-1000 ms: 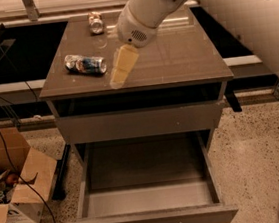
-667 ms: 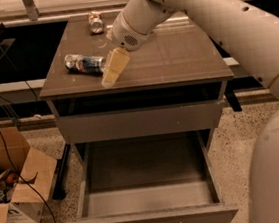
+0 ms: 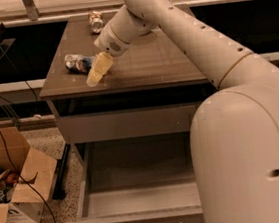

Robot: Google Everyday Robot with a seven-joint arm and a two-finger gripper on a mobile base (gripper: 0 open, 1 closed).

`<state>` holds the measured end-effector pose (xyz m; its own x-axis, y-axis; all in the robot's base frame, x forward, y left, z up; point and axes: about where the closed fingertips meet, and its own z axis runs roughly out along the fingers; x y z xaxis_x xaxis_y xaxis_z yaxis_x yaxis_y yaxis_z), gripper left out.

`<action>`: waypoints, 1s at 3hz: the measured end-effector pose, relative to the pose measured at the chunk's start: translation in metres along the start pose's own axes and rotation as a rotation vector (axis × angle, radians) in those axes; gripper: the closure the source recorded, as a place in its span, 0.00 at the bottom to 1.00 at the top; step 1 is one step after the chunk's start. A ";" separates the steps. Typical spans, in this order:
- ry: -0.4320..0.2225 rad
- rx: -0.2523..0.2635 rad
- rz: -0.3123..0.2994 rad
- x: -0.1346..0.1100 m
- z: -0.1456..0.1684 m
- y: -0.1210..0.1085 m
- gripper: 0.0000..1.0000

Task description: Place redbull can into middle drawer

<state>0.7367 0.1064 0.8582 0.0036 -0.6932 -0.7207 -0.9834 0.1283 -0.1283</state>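
Note:
The redbull can (image 3: 76, 63) lies on its side near the left front edge of the cabinet top (image 3: 149, 62); it is silver with blue panels. My gripper (image 3: 97, 71) hangs from the long white arm, right beside the can's right end and a little in front of it, hiding that end. Whether it touches the can does not show. The middle drawer (image 3: 137, 222) is pulled out wide open below, low down, and its grey floor is bare.
A silver-and-reddish can (image 3: 95, 21) lies at the back of the cabinet top. A closed plain grey drawer front (image 3: 126, 123) sits above the open drawer. An open cardboard box (image 3: 14, 183) and cables stand on the floor at left. My arm's white body (image 3: 246, 162) fills the right.
My gripper has moved left across the cabinet top, from the middle toward the redbull can, and now sits against its right end. The can and the drawer have not moved.

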 end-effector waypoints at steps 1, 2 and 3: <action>-0.014 -0.036 0.029 0.002 0.025 -0.012 0.18; 0.001 -0.053 0.053 0.009 0.036 -0.016 0.42; 0.011 -0.059 0.068 0.014 0.035 -0.015 0.66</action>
<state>0.7574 0.1199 0.8263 -0.0655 -0.6919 -0.7190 -0.9903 0.1337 -0.0384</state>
